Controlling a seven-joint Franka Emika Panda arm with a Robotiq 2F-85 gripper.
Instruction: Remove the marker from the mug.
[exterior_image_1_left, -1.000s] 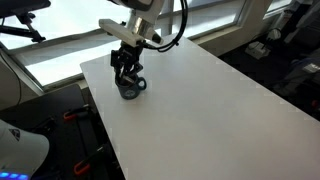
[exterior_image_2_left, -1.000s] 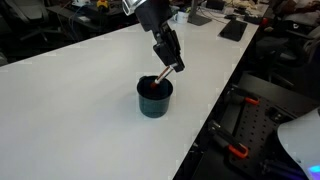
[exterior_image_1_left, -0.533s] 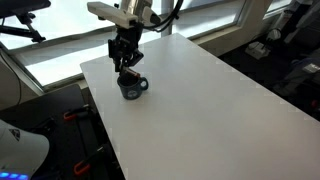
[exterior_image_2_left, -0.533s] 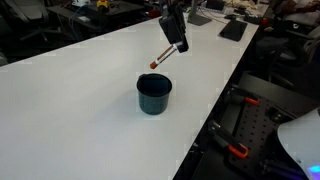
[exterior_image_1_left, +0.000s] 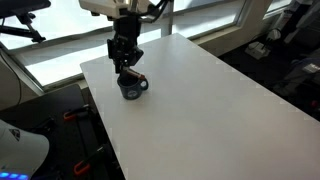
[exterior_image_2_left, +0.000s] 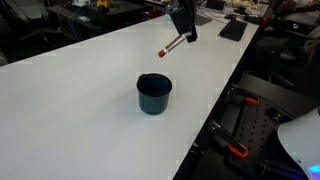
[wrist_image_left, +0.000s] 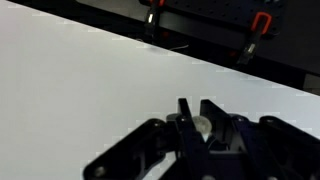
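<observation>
Gripper (exterior_image_2_left: 186, 36) clamped on the marker (exterior_image_2_left: 172, 46), seen in an exterior view. The marker slants toward 8 o'clock with its red tip lowest, in the air and wholly outside the mug (exterior_image_2_left: 154, 95). The dark, squat mug stands upright on the white table (exterior_image_2_left: 70, 100), at about 7 o'clock from the gripper and apart from it. In an exterior view the gripper (exterior_image_1_left: 124, 62) hangs at 12 o'clock over the mug (exterior_image_1_left: 131, 87), whose handle (exterior_image_1_left: 144, 84) points to 3 o'clock. In the wrist view the fingers (wrist_image_left: 185, 112) pinch a pale shaft above the table.
</observation>
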